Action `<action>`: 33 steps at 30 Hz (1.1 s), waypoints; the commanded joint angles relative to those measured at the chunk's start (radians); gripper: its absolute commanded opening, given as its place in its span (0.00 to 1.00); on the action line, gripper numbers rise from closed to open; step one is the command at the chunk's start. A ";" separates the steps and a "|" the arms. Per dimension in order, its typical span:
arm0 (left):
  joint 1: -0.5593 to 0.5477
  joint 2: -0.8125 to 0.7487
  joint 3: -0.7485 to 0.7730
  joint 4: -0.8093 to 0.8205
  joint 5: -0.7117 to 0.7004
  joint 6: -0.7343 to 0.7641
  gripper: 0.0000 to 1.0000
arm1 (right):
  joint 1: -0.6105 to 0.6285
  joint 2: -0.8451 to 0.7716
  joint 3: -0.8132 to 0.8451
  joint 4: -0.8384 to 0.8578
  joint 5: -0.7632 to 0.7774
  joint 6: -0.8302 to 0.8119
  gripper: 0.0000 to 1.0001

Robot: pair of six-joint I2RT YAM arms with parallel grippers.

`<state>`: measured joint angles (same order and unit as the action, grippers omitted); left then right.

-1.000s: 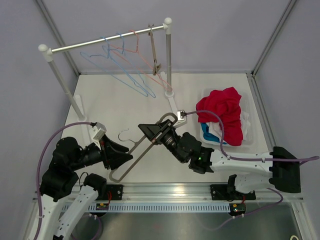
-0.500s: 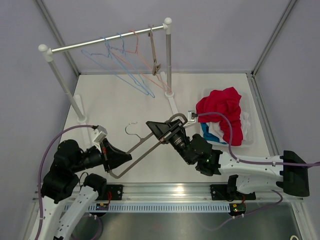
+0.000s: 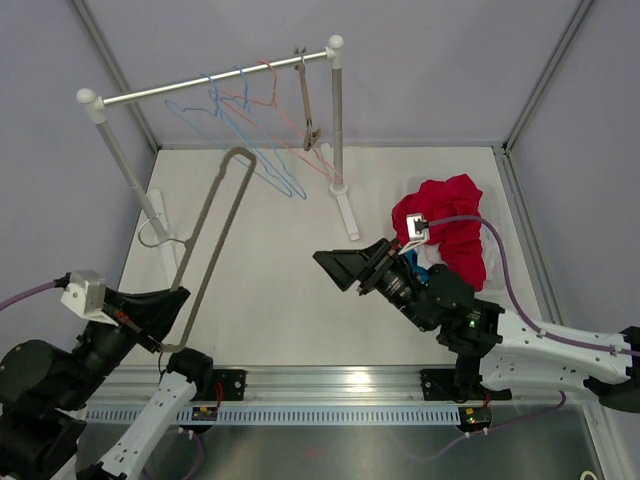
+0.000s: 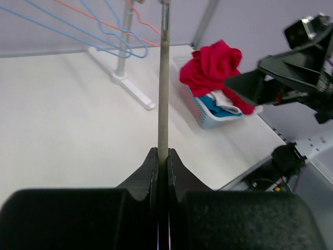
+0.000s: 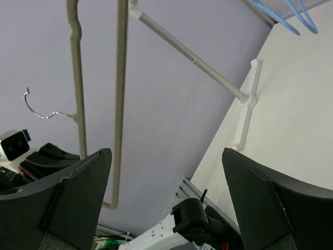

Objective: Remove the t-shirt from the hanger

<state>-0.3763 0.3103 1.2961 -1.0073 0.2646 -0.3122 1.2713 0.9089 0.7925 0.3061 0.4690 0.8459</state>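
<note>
A bare beige hanger (image 3: 212,225) is lifted off the table, its long bar (image 4: 163,78) running straight out from my left gripper (image 3: 178,294), which is shut on it near one end. Its wire hook (image 3: 150,236) points left. The red t-shirt (image 3: 447,222) lies crumpled on top of the basket (image 3: 497,262) at the right, apart from the hanger; it also shows in the left wrist view (image 4: 210,65). My right gripper (image 3: 336,268) hovers mid-table, open and empty (image 5: 166,182), facing the hanger (image 5: 120,78).
A clothes rack (image 3: 210,86) stands at the back with blue wire hangers (image 3: 250,140), an orange one (image 3: 272,105) and a brown one (image 3: 306,100) on its rod. Its white feet (image 3: 346,212) rest on the table. The basket (image 4: 205,112) also holds blue and white cloth.
My right gripper let go of the hanger, opened wide and drew back to the right. My left gripper, shut on the hanger, swung it up and to the left, off the table.
</note>
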 commanded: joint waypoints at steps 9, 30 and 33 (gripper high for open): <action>-0.024 0.122 0.164 -0.221 -0.672 -0.039 0.00 | -0.003 -0.171 -0.024 -0.211 0.022 -0.091 0.97; 0.140 0.708 0.278 0.180 -0.654 0.082 0.00 | -0.001 0.002 0.039 -0.236 -0.130 -0.145 0.98; 0.191 0.733 0.278 0.213 -0.576 0.076 0.00 | -0.003 -0.014 0.018 -0.233 -0.119 -0.145 0.98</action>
<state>-0.2276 1.0344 1.5223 -0.9070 -0.4068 -0.2310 1.2705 0.9237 0.8234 0.0555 0.3538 0.7139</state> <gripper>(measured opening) 0.057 0.981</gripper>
